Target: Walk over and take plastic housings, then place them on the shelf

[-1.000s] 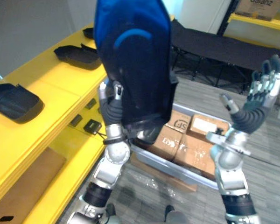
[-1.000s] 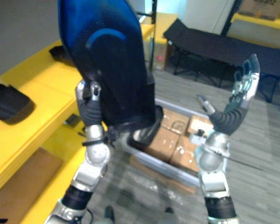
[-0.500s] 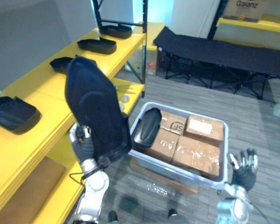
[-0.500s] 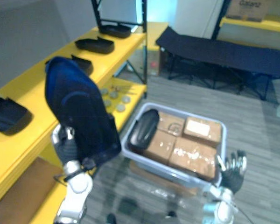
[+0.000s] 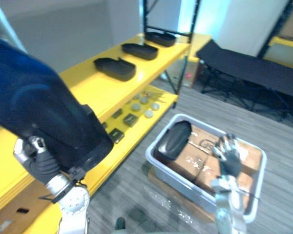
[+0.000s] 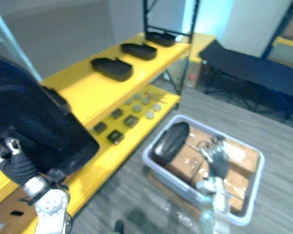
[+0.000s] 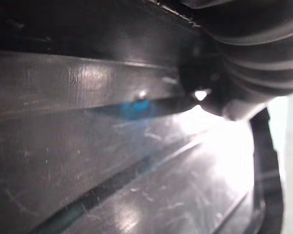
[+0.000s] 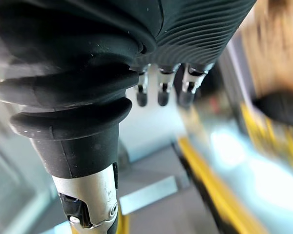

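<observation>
Left hand clamps the held housing at its lower edge. The thumb is pressed on the near face and the other fingers are hidden behind the shell, so the grip reads as a pinch. Left wrist view: glossy dark wall of the housing hard against the hand. A second ago the shell stood upright close before the head. Now it leans over, running up and away from the thumb across the near end of the yellow shelf. Cannot tell whether it touches the board. The whole view has swung toward the shelf too, so part of that shift is the head turning. Past the shell's far end, well apart from the fingers, three placed housings lie in a row on the same board. Small parts sit on the board below. Right hand has dropped from its raised pose, fingers straight and apart, holding nothing, fingertips up before the grey bin. Near those fingertips, on the side toward the left hand, a spare housing leans on cardboard boxes in the bin. Judgement: the carry is still under way and set-down has not begun. Lower onto bare board short of the row, then release. Risk: a one-edge pinch may let so large a shell swing.
</observation>
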Available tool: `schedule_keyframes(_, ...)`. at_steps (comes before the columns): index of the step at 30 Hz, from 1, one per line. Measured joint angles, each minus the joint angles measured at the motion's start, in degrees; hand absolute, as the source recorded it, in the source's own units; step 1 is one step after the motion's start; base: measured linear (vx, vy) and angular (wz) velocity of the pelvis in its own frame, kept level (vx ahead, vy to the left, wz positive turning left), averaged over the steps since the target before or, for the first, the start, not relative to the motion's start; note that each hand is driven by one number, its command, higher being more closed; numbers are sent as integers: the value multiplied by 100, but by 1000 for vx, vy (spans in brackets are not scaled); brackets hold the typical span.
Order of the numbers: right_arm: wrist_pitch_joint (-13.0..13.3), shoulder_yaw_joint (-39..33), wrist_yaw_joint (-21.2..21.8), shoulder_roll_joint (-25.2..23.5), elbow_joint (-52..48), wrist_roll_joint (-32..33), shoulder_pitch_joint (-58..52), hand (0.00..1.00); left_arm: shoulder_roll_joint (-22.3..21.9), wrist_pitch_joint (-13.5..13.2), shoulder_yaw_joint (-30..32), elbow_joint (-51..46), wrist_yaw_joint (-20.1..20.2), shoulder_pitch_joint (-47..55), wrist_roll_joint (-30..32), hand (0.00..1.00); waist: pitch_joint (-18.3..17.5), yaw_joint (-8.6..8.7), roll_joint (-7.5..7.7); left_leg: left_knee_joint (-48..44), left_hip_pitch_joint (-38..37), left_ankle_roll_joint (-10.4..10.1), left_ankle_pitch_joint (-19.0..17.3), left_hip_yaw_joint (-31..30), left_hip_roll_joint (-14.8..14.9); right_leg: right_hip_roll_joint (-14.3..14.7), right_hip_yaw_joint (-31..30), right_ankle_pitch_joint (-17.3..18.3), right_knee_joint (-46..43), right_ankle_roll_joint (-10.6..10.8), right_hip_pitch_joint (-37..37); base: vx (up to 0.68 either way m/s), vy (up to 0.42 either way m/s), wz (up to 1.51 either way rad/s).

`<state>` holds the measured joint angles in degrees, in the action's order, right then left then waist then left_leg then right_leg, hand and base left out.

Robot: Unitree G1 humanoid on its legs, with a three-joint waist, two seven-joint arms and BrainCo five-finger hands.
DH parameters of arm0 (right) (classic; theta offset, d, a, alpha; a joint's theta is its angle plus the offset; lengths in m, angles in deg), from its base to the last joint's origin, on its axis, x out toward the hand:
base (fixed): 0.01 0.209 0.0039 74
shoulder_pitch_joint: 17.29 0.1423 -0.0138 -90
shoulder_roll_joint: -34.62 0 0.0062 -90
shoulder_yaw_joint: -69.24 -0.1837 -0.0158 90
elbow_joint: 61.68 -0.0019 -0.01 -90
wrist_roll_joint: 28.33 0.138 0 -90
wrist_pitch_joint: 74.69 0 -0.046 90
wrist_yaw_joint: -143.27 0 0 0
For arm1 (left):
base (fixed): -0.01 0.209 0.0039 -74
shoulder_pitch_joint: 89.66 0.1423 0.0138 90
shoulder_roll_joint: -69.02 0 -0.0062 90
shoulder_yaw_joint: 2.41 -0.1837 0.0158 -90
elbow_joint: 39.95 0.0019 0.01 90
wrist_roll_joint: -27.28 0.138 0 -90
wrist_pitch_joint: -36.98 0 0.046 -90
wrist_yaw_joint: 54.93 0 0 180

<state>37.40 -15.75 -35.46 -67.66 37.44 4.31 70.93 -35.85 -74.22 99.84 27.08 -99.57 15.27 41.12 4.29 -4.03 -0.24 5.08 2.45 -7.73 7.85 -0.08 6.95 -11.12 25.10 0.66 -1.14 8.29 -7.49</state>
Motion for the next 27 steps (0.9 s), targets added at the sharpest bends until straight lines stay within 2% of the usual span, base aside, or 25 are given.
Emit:
schedule_keyframes(1,-36,382,41,-30,81,-30,151,0,-28,31,148,-107,30,132,-14,100,-29,-121,20,0,46,5,19,-169,-46,-18,174,39,-2,26,-81,-12,-29,54)
schedule_keyframes(3,-72,724,124,-41,104,-190,268,0,-149,32,338,-236,92,280,-36,100,-61,-249,46,0,134,6,55,-378,-100,-20,358,89,-5,1,-147,1,-30,57)
schedule_keyframes(8,-127,992,104,-28,110,-544,477,0,-217,30,674,-258,121,570,-154,100,-80,-497,124,1,162,15,83,-598,-158,-34,600,170,-45,3,-258,-5,-18,28)
schedule_keyframes(14,-515,1043,124,163,98,-650,734,0,-216,43,1047,-260,223,775,-283,100,-99,-543,227,-30,186,41,84,-600,-49,52,630,281,-149,-6,-233,-3,-24,3)
schedule_keyframes(16,-672,975,131,243,-15,-659,641,0,-210,41,1044,-260,280,732,-324,100,-93,-489,271,-6,348,336,77,-337,-40,50,927,313,-130,8,-309,-19,-43,75)
schedule_keyframes(17,-746,809,111,323,-233,-696,488,0,-210,32,1009,-253,447,587,-462,100,-67,-381,351,-36,448,597,73,200,18,32,1334,278,-112,59,-415,-2,-14,127)
schedule_keyframes(18,-750,717,103,372,-332,-763,415,0,-221,3,998,-240,541,498,-537,100,-26,-368,376,-40,486,653,117,466,60,17,1506,267,-132,76,-478,11,20,157)
schedule_keyframes(19,-754,585,95,473,-439,-840,300,0,-224,-13,980,-235,692,434,-740,100,27,-365,337,-40,541,703,286,800,101,-3,1733,268,-155,79,-571,14,64,105)
schedule_keyframes(20,-754,513,97,582,-457,-894,272,0,-234,-28,967,-236,733,443,-864,100,77,-402,262,-40,544,572,514,850,109,-21,1742,323,-202,114,-626,24,120,91)
schedule_keyframes(21,-754,435,93,599,-450,-1000,259,0,-240,-36,970,-236,730,435,-931,100,128,-470,307,-39,542,442,526,816,-41,-171,1742,420,-269,211,-662,28,127,45)
schedule_keyframes(25,-732,402,126,504,-556,-1049,288,0,-278,-67,921,-236,821,380,-942,100,256,-454,316,-37,456,489,492,821,-216,-376,1688,553,-448,122,-698,-6,75,11)
schedule_keyframes(27,-673,270,138,466,-698,-1108,215,0,-233,-216,811,-236,1139,251,-896,100,332,-351,297,-34,448,496,495,734,-257,-372,1398,823,-630,21,-644,-78,25,17)
